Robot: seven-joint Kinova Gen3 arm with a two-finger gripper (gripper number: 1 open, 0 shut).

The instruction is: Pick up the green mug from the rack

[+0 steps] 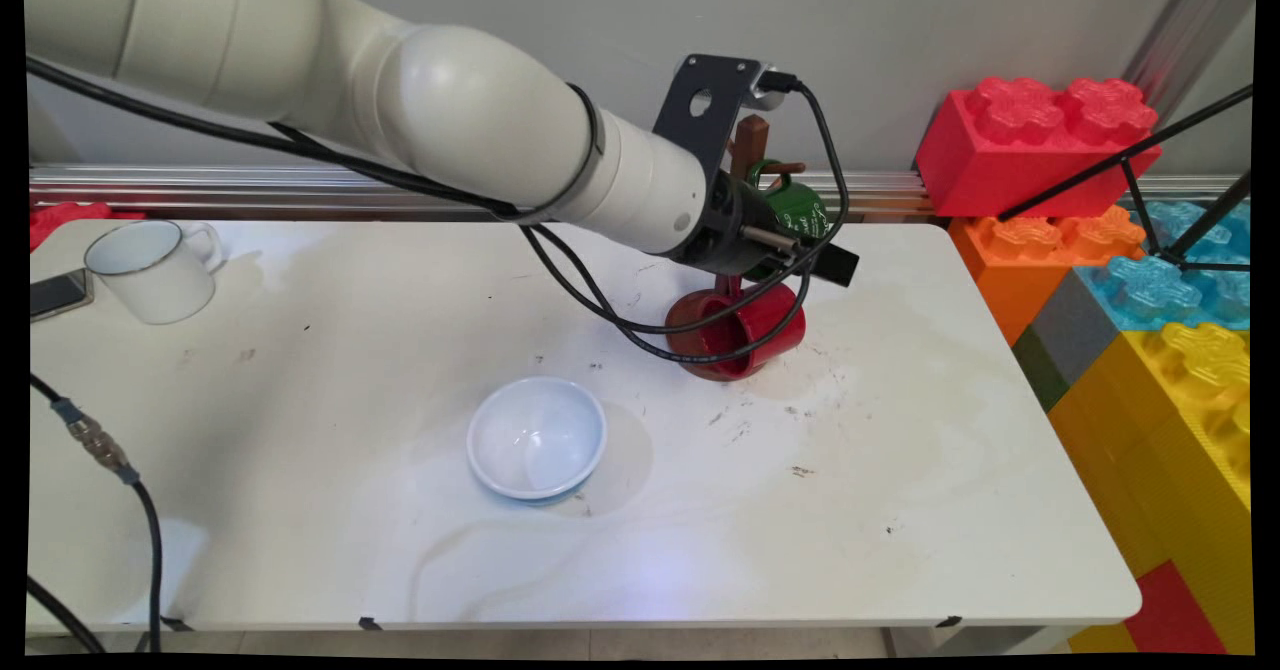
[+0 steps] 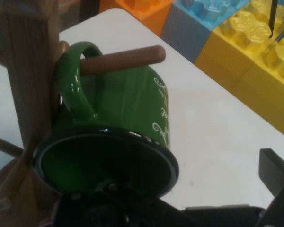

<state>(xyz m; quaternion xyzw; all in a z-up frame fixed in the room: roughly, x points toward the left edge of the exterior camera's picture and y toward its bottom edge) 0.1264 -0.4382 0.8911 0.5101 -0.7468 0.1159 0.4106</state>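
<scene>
Hovering my gripper (image 1: 806, 250) right at the green mug's (image 2: 128, 109) mouth, claw spread apart and clamped on nothing, I see it hanging by its handle on the wooden rack's (image 2: 26, 71) peg (image 2: 123, 60) — red mug (image 1: 740, 335) just below.

1. Arm (image 1: 400, 90): thick, rounded links, glossy off-white, with smooth bulging joints.
2. Wrist section (image 1: 650, 190): a white cylinder with a small dark dot near its end.
3. Black cables (image 1: 600, 300) run along the arm and loop below the wrist; a black band circles the link.
4. Bracket (image 1: 712, 100): a dark grey flat plate with a round hole, and a plugged-in cable at its top.
5. Gripper (image 1: 790, 240): black linkage with a silvery pin and a flat black finger (image 1: 835, 265).
</scene>
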